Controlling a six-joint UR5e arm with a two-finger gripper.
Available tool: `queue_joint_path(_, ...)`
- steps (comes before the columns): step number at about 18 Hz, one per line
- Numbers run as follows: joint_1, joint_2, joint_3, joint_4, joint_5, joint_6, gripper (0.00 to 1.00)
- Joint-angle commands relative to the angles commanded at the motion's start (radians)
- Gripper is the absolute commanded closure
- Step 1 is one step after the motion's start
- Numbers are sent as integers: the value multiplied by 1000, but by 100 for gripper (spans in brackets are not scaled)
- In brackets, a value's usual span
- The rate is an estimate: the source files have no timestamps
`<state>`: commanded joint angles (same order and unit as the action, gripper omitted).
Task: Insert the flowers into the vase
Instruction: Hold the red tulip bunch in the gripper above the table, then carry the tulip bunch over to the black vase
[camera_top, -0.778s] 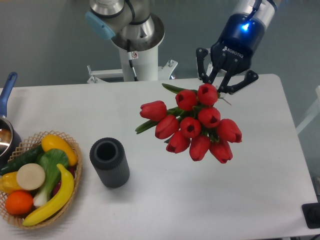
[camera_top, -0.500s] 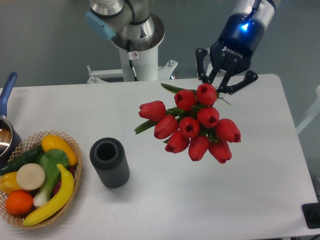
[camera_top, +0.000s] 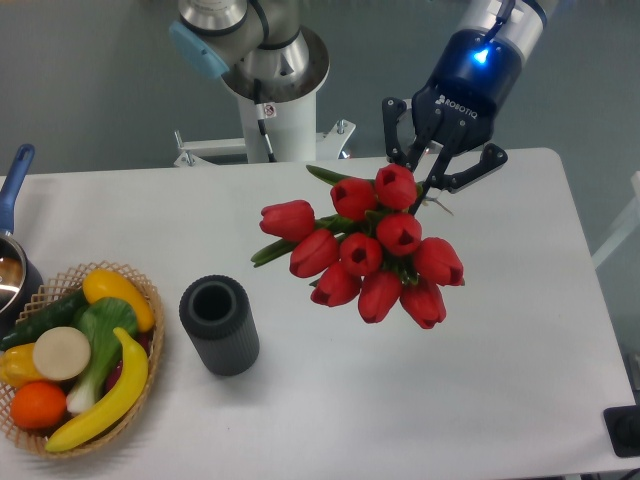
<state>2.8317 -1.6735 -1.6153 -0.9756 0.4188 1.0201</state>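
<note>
The flowers (camera_top: 370, 250), a bunch of red closed tulip heads with green leaves, hang in the air over the middle right of the table. My gripper (camera_top: 432, 172) is shut on their stems at the bunch's upper right; the stems are mostly hidden behind the heads. The vase (camera_top: 218, 324), a dark grey thick-walled cylinder with a round hole at its top, stands upright on the table, to the lower left of the bunch and apart from it.
A wicker basket (camera_top: 148, 300) with fruit and vegetables sits at the table's left front. A pot with a blue handle (camera_top: 14, 180) is at the left edge. The arm's white base (camera_top: 275, 110) stands behind the table.
The gripper and the flowers have moved left, toward the vase's side. The vase and basket have not moved.
</note>
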Motion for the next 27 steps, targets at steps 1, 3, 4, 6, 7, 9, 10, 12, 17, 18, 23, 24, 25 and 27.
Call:
queue_joint_path(1,-2,-3,0,2,0,2,76)
queue_joint_path(3,-3,-5,0,12,0,2,76)
queue_joint_path(4,-11,-8,0,26,0,2,76)
queue_joint_path(6,-40,-23,0,58,0,2,76)
queue_joint_path(7,-57,-26,-2,70,0,2,76)
queue_joint_path(9,-67,-40,0,95,-8,2,76)
queue_joint_path(10,-78,-48,2,104,-47,2,76)
queue_joint_path(12,-87,-77,-3,110,-144,8,76)
queue_joint_path(17,-138,-118,-18,155,-280,21,76)
queue_joint_path(18,-143,-126,-26,156,-316,26,76)
queue_joint_path(23,-198,-140,-46,156,-403,26,76)
queue_joint_path(24,-221,-146,-70,156,-429,26,78)
queue_joint_path(25,-233,-149,-93,158,-457,31,78)
queue_joint_path(27,-235,-158,-112,156,-483,34,79)
